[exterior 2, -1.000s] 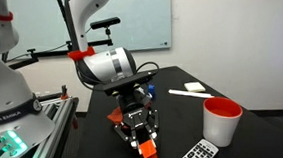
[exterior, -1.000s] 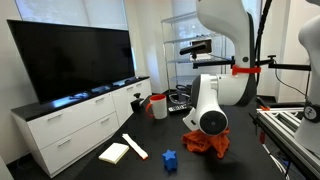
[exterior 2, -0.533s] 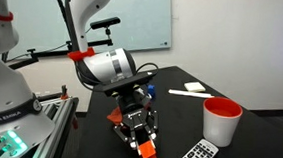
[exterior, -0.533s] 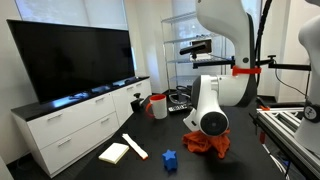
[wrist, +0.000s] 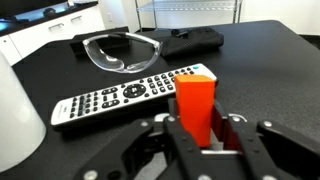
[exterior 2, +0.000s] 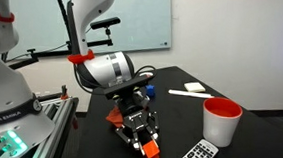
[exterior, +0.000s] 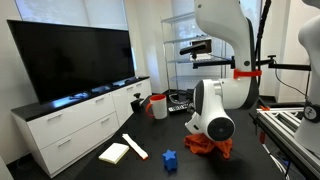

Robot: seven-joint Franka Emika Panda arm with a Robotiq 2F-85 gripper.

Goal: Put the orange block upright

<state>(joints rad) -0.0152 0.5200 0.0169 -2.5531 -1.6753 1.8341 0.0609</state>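
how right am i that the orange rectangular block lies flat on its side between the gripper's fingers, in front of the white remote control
Not flat: the wrist view shows the orange rectangular block standing upright between the gripper's fingers, in front of the white remote control.

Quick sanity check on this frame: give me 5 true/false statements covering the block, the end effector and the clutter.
1. The orange block sits between the fingers of the end effector. True.
2. The remote lies face down. False: its buttons face up.
3. In the wrist view, the safety glasses lie beyond the remote. True.
4. The blue block is stacked on the orange block. False: it lies well apart from it.
5. The cup is tipped on its side. False: it stands upright, opening up.
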